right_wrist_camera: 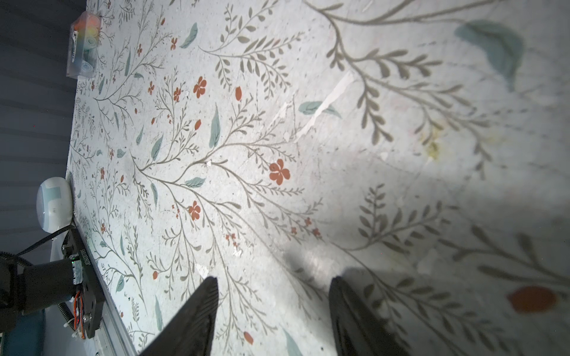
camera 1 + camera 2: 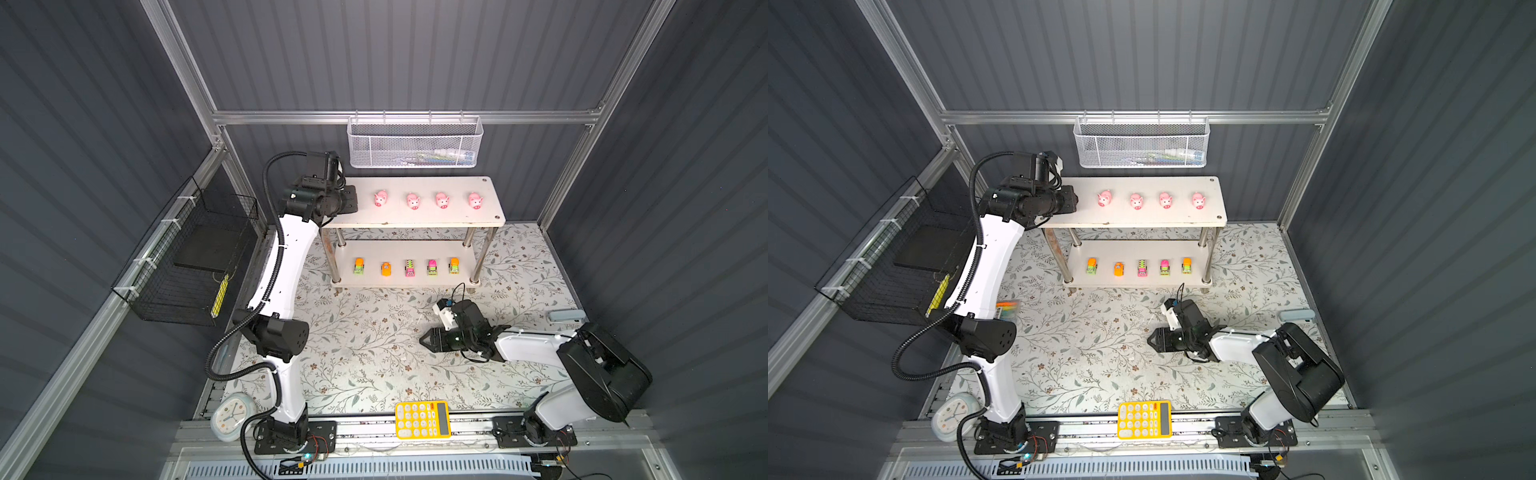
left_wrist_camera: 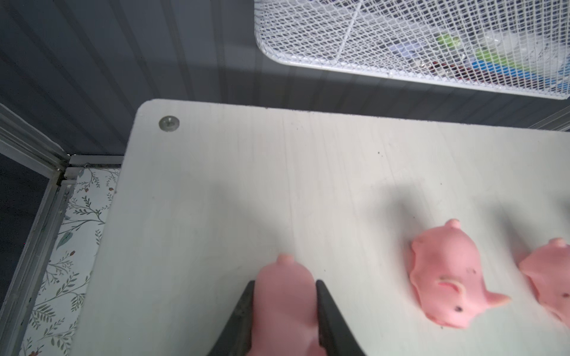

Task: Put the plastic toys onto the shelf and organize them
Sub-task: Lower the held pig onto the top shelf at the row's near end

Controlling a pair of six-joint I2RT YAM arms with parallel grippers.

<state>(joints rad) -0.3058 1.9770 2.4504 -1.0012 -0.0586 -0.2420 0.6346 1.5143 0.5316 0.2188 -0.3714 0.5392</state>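
Grey ribbed walls close in a counter (image 2: 374, 353) covered with a leaf-and-flower print. Against the back wall on it stands a white two-level shelf (image 2: 428, 185) on chrome legs.

Four pink pigs (image 2: 413, 201) sit in an evenly spaced row on the shelf's top board, snouts toward the front. A fifth pig (image 3: 285, 302) is at the left end of that row, pinched between the two dark fingers of the left claw (image 3: 285, 282). The wrist view shows its body squeezed narrow, with its tail end poking out past the fingertips. It is low at the board, but whether it rests on the surface is unclear. The next pig in the row lies just beside it, not touching.

On the lower board, five toy vehicles (image 2: 410, 268) stand in a neat row, in orange, green, pink and yellow.

The right claw (image 2: 424, 340) hovers low over bare counter in front of the shelf. Its jaws are partly apart and hold nothing.

A white mesh basket (image 2: 415, 145) hangs on the back rail above the shelf, with colourful items inside. A black wire basket (image 2: 187, 266) hangs on the left wall. A yellow calculator (image 2: 422, 419) lies at the front edge, and a round white clock (image 2: 232, 415) sits at the front left corner. In a top view, a marker pack (image 2: 1007, 309) shows beside the left arm.
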